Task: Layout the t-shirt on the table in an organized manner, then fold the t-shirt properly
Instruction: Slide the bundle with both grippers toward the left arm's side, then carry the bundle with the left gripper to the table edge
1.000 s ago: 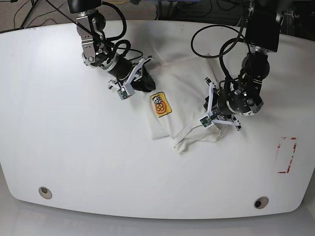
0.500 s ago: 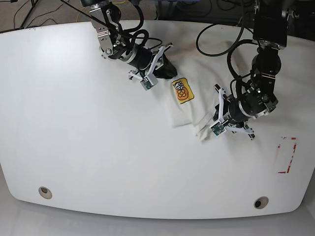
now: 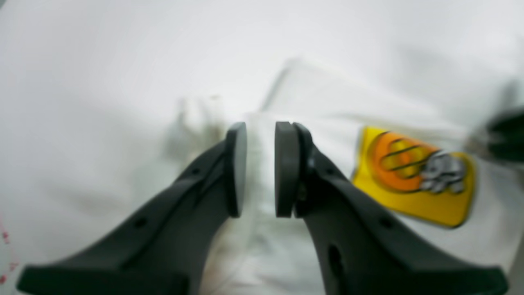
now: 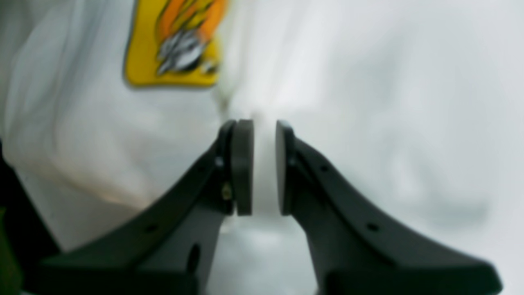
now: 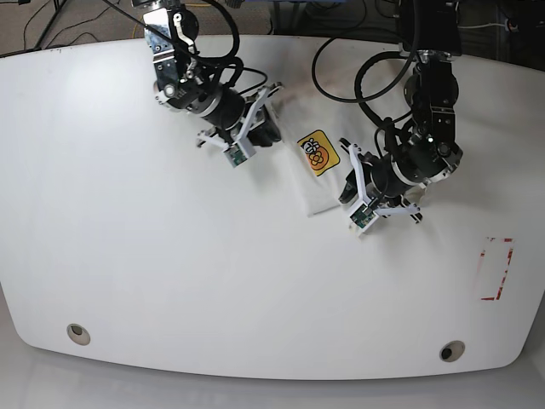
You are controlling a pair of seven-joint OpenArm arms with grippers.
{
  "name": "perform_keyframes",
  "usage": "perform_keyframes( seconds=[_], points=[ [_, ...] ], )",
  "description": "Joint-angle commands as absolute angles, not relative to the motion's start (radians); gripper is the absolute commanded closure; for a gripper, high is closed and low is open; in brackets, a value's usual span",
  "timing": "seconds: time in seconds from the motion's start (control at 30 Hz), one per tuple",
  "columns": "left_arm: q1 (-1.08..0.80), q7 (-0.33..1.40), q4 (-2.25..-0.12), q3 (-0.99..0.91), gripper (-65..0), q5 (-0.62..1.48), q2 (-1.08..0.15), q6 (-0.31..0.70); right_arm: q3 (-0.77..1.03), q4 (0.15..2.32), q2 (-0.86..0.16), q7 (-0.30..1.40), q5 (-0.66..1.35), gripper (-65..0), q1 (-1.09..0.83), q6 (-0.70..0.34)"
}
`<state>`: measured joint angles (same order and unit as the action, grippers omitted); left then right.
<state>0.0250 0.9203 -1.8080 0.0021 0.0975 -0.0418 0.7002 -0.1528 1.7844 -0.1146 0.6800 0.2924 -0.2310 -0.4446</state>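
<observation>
- Where the two arms meet at the far middle of the bench [image 5: 170, 273], the t-shirt [image 5: 317, 183] lies bunched between them, its yellow-orange tag [image 5: 318, 153] facing up.
- The left end effector [image 3: 260, 168] has its pads close together with white cloth pinched between them; the wrist view is blurred, so the folds cannot be made out.
- The right end effector [image 4: 264, 166] likewise clamps a strip of white fabric between narrow-set pads, just below the tag in its view.
- In the base view both sets of fingers are only partly hidden by the arms' own camera boards and brackets.
- Most of the shirt is covered by the arms; its large graphic and sleeves cannot be seen.
- A red-outlined rectangle [image 5: 496, 269] sits near the bench's right edge, and two metal grommet holes [image 5: 78, 333] near the front edge.
</observation>
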Motion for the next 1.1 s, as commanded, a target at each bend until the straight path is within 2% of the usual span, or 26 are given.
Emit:
perform_keyframes(
  seconds=[0.0, 0.17, 0.27, 0.47, 0.57, 0.8, 1.07],
  points=[
    [0.013, 0.895, -1.842, 0.001, -10.1, 0.11, -0.004, 0.698, -0.113, 1.85, -0.124, 0.688, 0.303, -8.7, -0.22, -0.449],
    [-0.051, 0.892, -1.871, 0.001, -10.1, 0.111, 0.054, 0.698, -0.053, 1.906, -0.163, 0.72, 0.311, -8.9, -0.213, -0.449],
    [-0.082, 0.877, -1.873, -0.001, -10.1, 0.111, 0.091, 0.634, -0.033, 1.914, -0.186, 0.722, 0.311, -8.9, -0.211, -0.449],
    [-0.199, 0.699, -1.848, -0.035, -10.1, 0.108, 0.134, 0.463, -0.004, 1.917, -0.209, 0.722, 0.311, -8.9, -0.199, -0.45],
    [-0.229, 0.621, -1.796, -0.035, -10.1, 0.108, 0.133, 0.418, -0.004, 1.916, -0.228, 0.722, 0.311, -8.9, -0.197, -0.45],
    [-0.234, 0.611, -1.596, -0.044, -10.1, 0.113, 0.114, 0.412, -0.004, 1.917, -0.232, 0.719, 0.311, -8.7, -0.2, -0.45],
    [-0.245, 0.621, -1.508, -0.047, -10.1, 0.114, -0.028, 0.415, -0.004, 1.919, -0.229, 0.719, 0.311, -8.7, -0.2, -0.45]
  ],
)
